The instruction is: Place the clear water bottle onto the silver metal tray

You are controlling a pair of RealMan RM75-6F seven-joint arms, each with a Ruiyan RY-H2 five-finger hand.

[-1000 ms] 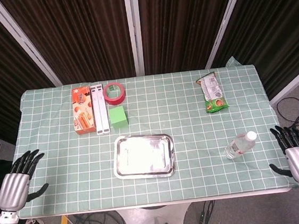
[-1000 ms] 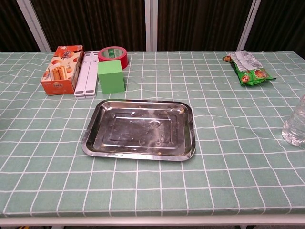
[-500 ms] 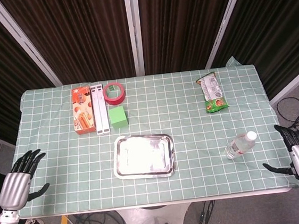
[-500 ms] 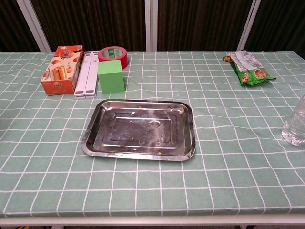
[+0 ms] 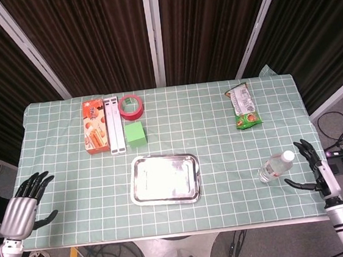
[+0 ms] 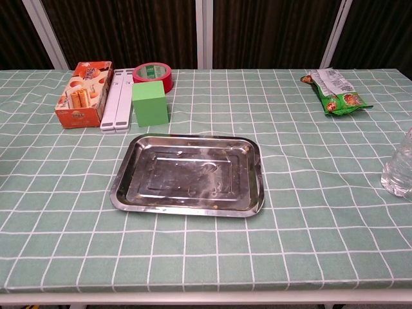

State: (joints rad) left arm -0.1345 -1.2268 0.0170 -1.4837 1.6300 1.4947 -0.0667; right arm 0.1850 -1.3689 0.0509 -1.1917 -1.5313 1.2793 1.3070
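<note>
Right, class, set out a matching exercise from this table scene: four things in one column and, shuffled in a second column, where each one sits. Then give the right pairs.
Things
1. clear water bottle
2. silver metal tray
3. green cube
4. snack packet

Places
A. far right part of the table
B. near right, close to the right hand
C. middle of the table, near edge
D. just in front of the red tape roll

Pairs: 1-B, 2-C, 3-D, 4-A
</note>
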